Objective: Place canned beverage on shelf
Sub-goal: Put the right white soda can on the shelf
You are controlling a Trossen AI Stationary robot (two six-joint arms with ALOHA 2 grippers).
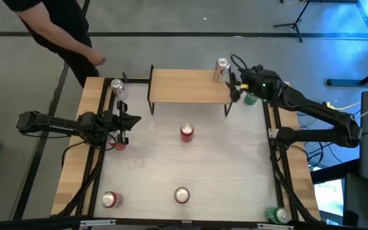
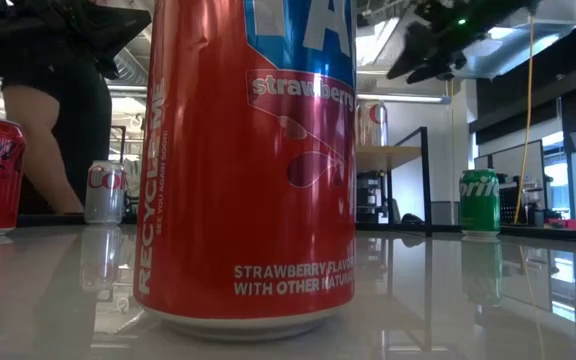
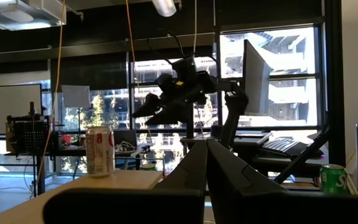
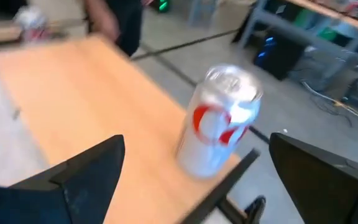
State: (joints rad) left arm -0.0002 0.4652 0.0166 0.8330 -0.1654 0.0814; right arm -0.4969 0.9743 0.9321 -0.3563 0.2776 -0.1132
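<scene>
The silver can (image 1: 221,69) stands upright on the shelf (image 1: 187,85), at its far right corner near the edge. The right gripper (image 1: 235,86) hangs just beside it with its fingers (image 4: 79,168) spread wide and nothing between them. You appear to be at the release-and-retreat step. Do it well by drawing the gripper straight back from the can, with the fingers fully apart, so that neither brushes the wall and tips it off the corner. The can is pale silver with a red emblem and a plain lid; the right wrist view blurs its lettering, so the brand is uncertain. The left gripper (image 1: 121,122) waits over the counter (image 1: 229,166) at its left side, fingers (image 3: 229,177) pressed together, empty. Other cans, among them a red can (image 1: 186,132), stand on the counter, well apart from the shelf.
</scene>
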